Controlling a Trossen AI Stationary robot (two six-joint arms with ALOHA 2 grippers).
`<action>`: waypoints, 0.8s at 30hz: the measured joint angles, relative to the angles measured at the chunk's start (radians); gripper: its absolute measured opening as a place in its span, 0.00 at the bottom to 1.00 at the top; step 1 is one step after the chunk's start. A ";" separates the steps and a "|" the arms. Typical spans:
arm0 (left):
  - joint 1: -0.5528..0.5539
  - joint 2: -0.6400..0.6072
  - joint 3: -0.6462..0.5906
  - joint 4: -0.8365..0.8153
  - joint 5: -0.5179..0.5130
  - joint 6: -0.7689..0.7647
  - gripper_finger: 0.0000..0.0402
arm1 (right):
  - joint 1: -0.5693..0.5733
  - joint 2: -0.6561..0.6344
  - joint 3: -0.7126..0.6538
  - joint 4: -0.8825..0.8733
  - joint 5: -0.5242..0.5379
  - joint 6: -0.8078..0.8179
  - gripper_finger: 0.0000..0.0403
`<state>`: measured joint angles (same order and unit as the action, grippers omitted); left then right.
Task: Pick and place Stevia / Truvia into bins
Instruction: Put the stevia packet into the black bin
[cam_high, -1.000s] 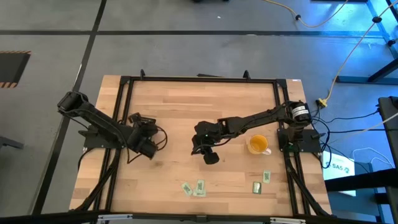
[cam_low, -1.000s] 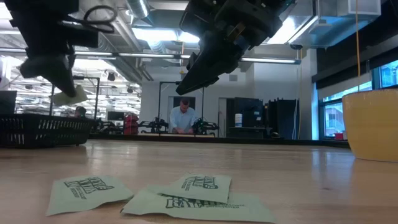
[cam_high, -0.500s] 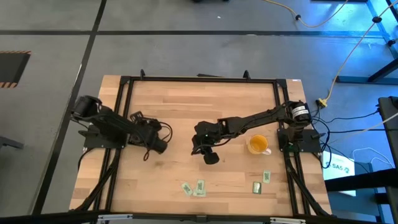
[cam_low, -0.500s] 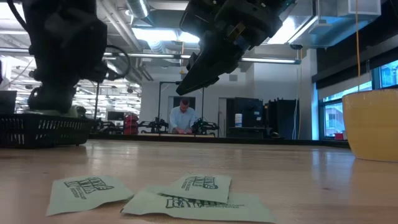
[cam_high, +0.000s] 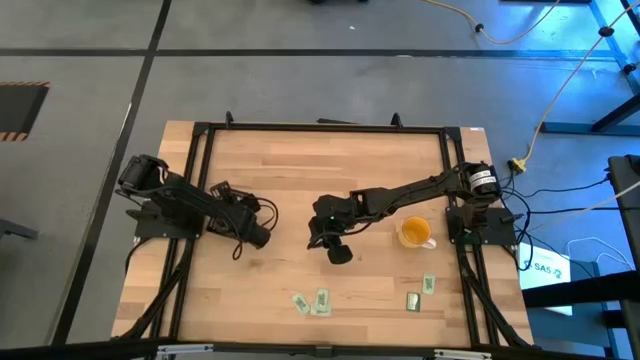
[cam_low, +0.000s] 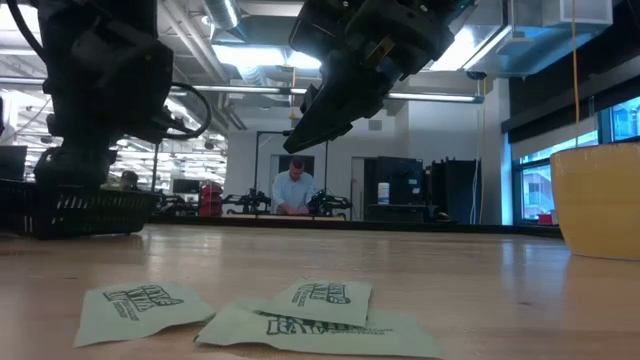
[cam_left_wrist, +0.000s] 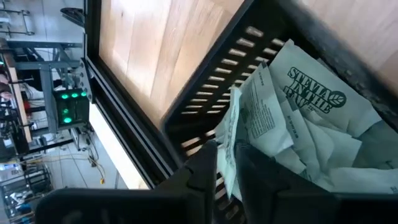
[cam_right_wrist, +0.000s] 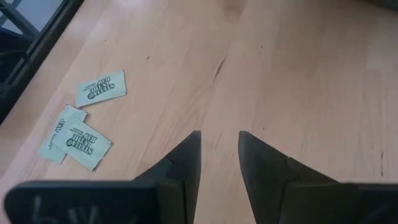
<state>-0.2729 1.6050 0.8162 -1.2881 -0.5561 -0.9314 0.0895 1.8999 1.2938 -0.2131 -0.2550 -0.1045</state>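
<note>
The black bin stands at the table's left and holds several crumpled green-and-white Stevia sachets. My left gripper is at the bin, opening to let go of one sachet. My right gripper hovers open and empty over the table's middle. Loose sachets lie flat on the wood near the front edge; three of them show in the right wrist view. My left gripper is letting go of a sachet between its two fingers, the end of which reaches back between them. The sachet stands on edge and sticks out past the fingertips over the sachets in the bin. I cannot tell whether it touches them.
A yellow cup stands right of my right gripper, also at the low view's right edge. A black frame runs round the table. A person stands far behind the table.
My left gripper has gone down from above the bin to the bin's level, now opening to let go of the sachet, and its arm has reached a little farther toward the table's right. In the last half second it has barely moved.
</note>
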 joint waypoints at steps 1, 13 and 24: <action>0.000 -0.005 0.000 -0.006 0.001 0.000 0.15 | 0.000 0.000 0.000 0.000 0.000 0.000 0.27; -0.005 -0.137 0.000 0.040 -0.003 -0.006 0.18 | 0.018 0.000 -0.001 0.026 -0.055 -0.019 0.27; -0.098 -0.199 0.000 0.657 0.015 0.379 0.17 | 0.157 0.000 -0.001 0.021 -0.044 -0.113 0.27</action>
<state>-0.3712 1.4059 0.8162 -0.6315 -0.5411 -0.5528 0.2463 1.8999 1.2930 -0.1917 -0.2994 -0.2173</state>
